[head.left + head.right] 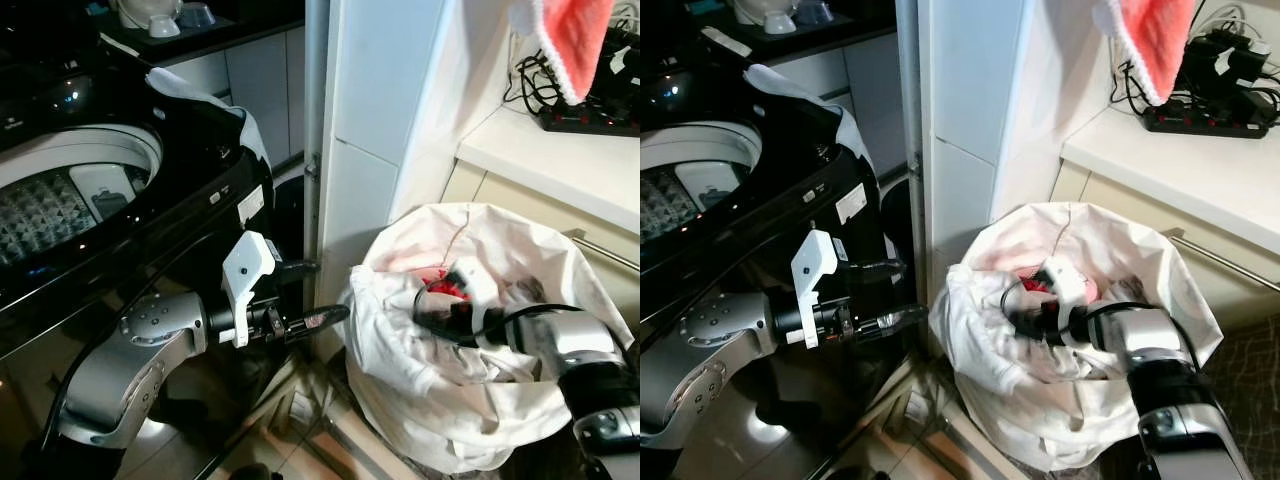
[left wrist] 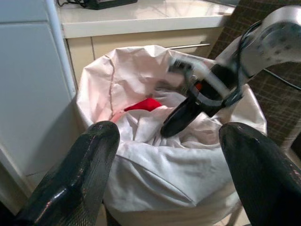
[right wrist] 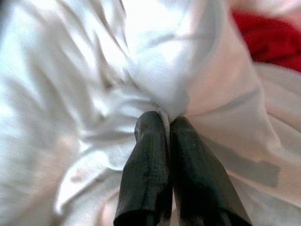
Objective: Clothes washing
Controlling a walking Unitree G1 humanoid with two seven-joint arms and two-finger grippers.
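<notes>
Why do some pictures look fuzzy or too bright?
Right wrist view: the white cloth is blurry and washed out around the shut right end effector. Left wrist view: the right arm is smeared, the counter glares. Eye views: the washing machine is shadowy.

Light falls brightly on the white cupboard wall (image 1: 385, 90) and the counter (image 1: 560, 160), both nearly washed out. The washing machine (image 1: 110, 200) sits in deep shade, with small glints on its glossy black rim. The floor (image 1: 160, 430) shows a bright reflected patch. Up close, the white cloth (image 3: 84, 94) is soft and overexposed, and the right hand (image 3: 168, 123) looks slightly blurred.
</notes>
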